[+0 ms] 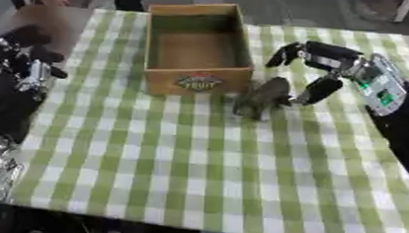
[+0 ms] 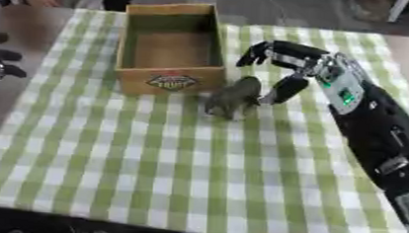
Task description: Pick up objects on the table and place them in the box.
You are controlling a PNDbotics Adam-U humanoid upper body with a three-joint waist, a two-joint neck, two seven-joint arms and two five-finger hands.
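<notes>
Toy animal (image 1: 262,97) — a small grey-brown figure on four legs, perhaps a rhino or some such beast, though its details cannot be made out — stands upright on the green-and-white checked cloth of the bench (image 1: 197,177), just in front of the near right corner of the box (image 1: 198,49). The box, an open wooden crate with a label on its near wall, looks empty, so as far as can be seen nothing has been placed yet and the whole job is left. The right robot hand (image 1: 318,69) hovers just beside the toy, fingers spread and relaxed, thumb close to its back, gripping nothing — seemingly poised to grasp. The left robot hand (image 1: 33,74) sits at the left edge; its fingers are partly open and hold nothing.
</notes>
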